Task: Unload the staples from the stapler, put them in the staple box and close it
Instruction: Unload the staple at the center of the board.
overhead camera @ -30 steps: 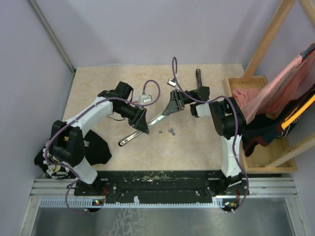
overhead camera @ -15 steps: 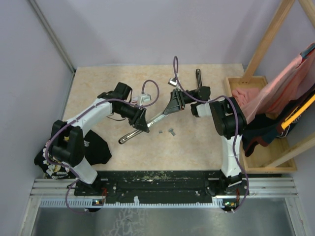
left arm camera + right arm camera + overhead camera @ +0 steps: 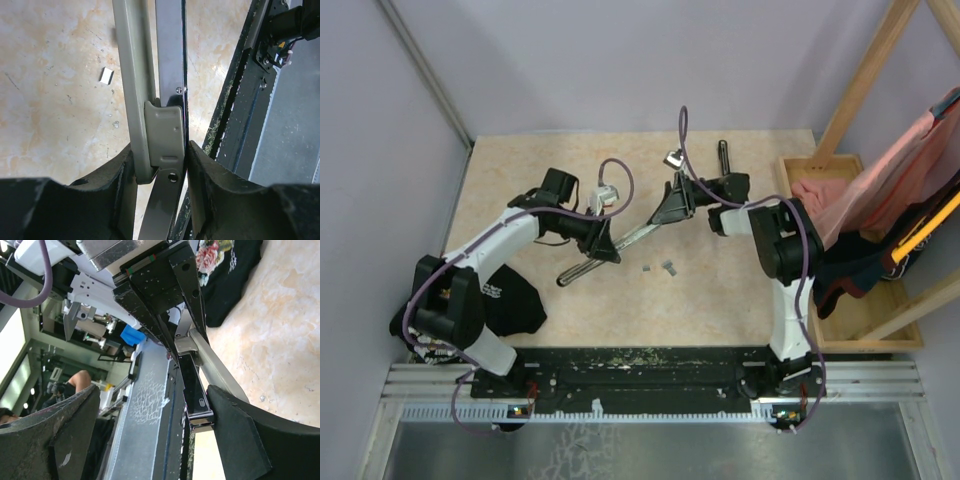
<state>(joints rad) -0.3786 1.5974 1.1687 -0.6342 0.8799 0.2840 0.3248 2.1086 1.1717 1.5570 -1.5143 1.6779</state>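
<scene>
The stapler (image 3: 635, 237) is swung open into a long thin bar, slanting across the middle of the table. My left gripper (image 3: 602, 245) is shut on it near the hinge. In the left wrist view the fingers (image 3: 200, 175) clamp the grey rail and black arm of the stapler (image 3: 165, 120). My right gripper (image 3: 672, 208) stands wide open around the stapler's far end. There the black tip of the stapler (image 3: 194, 390) lies close against one finger (image 3: 235, 440), and the other finger is well away from it. Two small grey staples (image 3: 669, 266) lie on the table just in front of the stapler, and one of the staples (image 3: 106, 75) shows in the left wrist view.
A black cloth (image 3: 510, 300) lies by the left arm's base. A wooden crate (image 3: 800, 165) with pink cloth (image 3: 830, 200) stands at the right edge. A dark narrow object (image 3: 723, 158) lies behind the right gripper. The black base rail (image 3: 650, 365) runs along the near edge.
My right gripper has opened wide and let go of the stapler's far end. The left gripper, still shut on the stapler, has shifted slightly left and back.
</scene>
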